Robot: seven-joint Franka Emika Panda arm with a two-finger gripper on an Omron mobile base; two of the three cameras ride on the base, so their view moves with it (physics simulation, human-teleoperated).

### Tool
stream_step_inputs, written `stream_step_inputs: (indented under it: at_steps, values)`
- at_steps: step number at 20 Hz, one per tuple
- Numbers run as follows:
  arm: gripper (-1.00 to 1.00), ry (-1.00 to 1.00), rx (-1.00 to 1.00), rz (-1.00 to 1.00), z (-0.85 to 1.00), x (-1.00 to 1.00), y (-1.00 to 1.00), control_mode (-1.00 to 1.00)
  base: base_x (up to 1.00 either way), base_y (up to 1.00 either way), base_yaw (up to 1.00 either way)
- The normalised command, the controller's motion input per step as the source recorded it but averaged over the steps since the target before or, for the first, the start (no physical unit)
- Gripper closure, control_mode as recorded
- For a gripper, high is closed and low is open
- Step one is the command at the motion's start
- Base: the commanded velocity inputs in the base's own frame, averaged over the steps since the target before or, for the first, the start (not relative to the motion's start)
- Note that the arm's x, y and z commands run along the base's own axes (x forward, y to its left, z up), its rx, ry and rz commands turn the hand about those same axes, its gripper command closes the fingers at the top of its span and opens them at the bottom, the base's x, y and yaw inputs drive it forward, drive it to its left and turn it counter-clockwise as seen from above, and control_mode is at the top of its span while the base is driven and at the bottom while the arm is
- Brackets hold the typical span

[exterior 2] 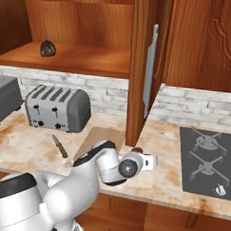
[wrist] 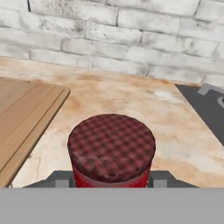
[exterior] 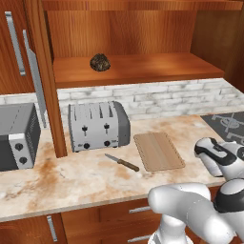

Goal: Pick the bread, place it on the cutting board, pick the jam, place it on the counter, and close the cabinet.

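- Left base view: the bread (exterior: 100, 62) sits on the cabinet (exterior: 138, 71) shelf, and the cutting board (exterior: 158, 150) lies bare on the counter (exterior: 71, 176) beside the knife (exterior: 122, 162). So the bread step looks undone (odd order).
- Right base view: your gripper (exterior 2: 143, 158) hangs low over the counter just right of the board, the jam (exterior 2: 137, 150) at its tip.
- Hand view: the fingers are clamped on the jam's red body under its checked lid. I judge it ready to set down; next you part the fingers and lift clear.
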Motion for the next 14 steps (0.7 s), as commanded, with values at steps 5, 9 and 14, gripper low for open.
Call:
stream_step_inputs:
  at_steps: [5, 9, 14]
  values:
    - [1.00, 0.00, 0.01, 0.00, 0.00, 0.00, 0.00, -1.00, 0.00, 0.00, 0.00]
    - [1.00, 0.00, 0.00, 0.00, -0.03, 0.00, 0.00, -1.00, 0.00, 0.00, 0.00]
    - [1.00, 0.00, 0.00, 0.00, -0.11, 0.08, 0.00, -1.00, 0.00, 0.00, 0.00]
